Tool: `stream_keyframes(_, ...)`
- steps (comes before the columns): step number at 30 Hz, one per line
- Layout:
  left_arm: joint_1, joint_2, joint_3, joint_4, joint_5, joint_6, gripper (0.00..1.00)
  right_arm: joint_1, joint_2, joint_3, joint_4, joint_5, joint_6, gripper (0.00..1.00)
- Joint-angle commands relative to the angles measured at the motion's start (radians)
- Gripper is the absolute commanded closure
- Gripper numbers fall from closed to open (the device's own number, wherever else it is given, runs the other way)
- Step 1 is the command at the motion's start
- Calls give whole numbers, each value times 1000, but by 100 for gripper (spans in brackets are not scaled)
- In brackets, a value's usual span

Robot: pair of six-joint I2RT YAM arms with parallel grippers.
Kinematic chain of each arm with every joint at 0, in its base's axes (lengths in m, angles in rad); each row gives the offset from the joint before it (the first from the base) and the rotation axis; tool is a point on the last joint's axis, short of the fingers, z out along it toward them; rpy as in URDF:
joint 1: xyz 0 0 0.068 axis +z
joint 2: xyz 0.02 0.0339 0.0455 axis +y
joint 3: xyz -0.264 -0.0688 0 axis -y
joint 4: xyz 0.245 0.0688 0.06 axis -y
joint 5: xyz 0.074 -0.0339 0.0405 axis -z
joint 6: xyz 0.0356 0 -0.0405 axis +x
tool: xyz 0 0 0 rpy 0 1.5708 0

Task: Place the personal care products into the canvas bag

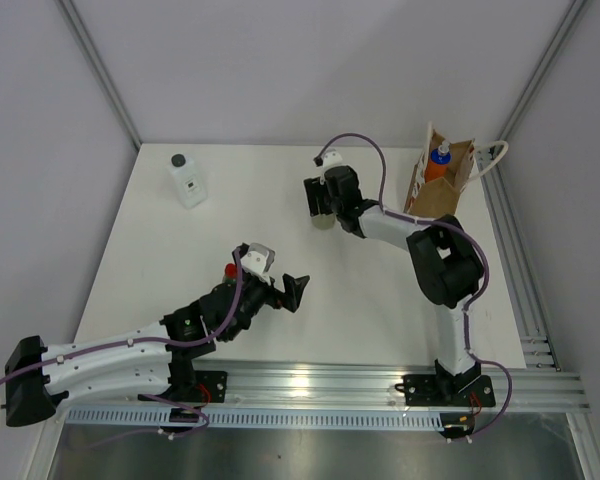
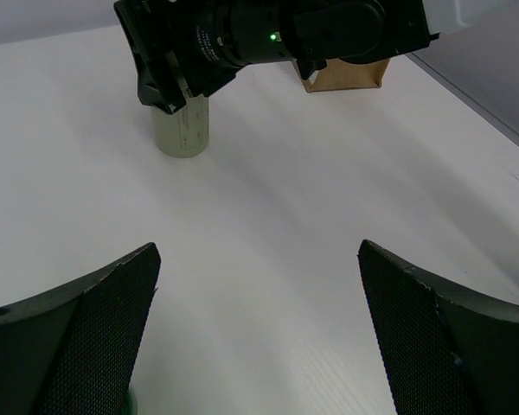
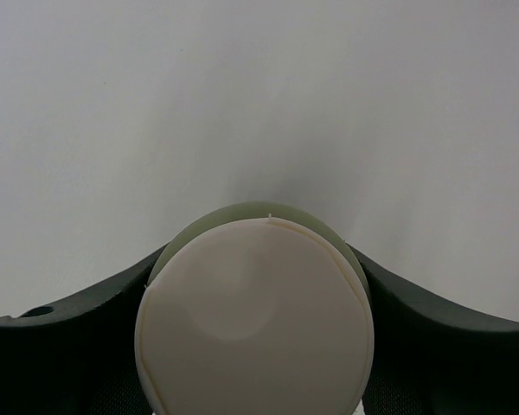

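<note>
The olive-green bottle (image 1: 324, 221) stands upright mid-table; the left wrist view (image 2: 182, 130) shows it too. My right gripper (image 1: 321, 203) comes down over it, with both fingers pressed against its sides. In the right wrist view its whitish cap (image 3: 255, 320) fills the space in the right gripper (image 3: 258, 259). The orange-red bottle with blue cap (image 1: 438, 163) stands inside the canvas bag (image 1: 435, 200) at the far right. The bag's base also shows in the left wrist view (image 2: 346, 76). The clear square bottle with black cap (image 1: 187, 180) stands at the far left. My left gripper (image 1: 292, 290) (image 2: 259, 259) is open and empty above the table's near middle.
A metal rail (image 1: 380, 385) runs along the near edge and another (image 1: 515, 270) along the right edge. Grey walls close the back and sides. The bag's white cord handle (image 1: 495, 158) hangs toward the right rail.
</note>
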Motion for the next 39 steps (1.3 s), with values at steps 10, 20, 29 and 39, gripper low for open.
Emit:
stream_keyframes(10, -5, -3, 38, 25, -12, 13, 1, -92, -378, -49, -217, 97, 31, 100)
stream_keyframes(20, -5, -6, 40, 20, -15, 10, 1, -339, -652, -15, -398, 63, 60, 100)
stream_keyframes(29, -6, -17, 35, 20, -10, 5, 1, -517, -690, 29, -309, 133, 104, 100)
stream_keyframes(39, -5, -20, 38, 15, -7, 4, 1, -608, -545, 155, -211, 146, 86, 100)
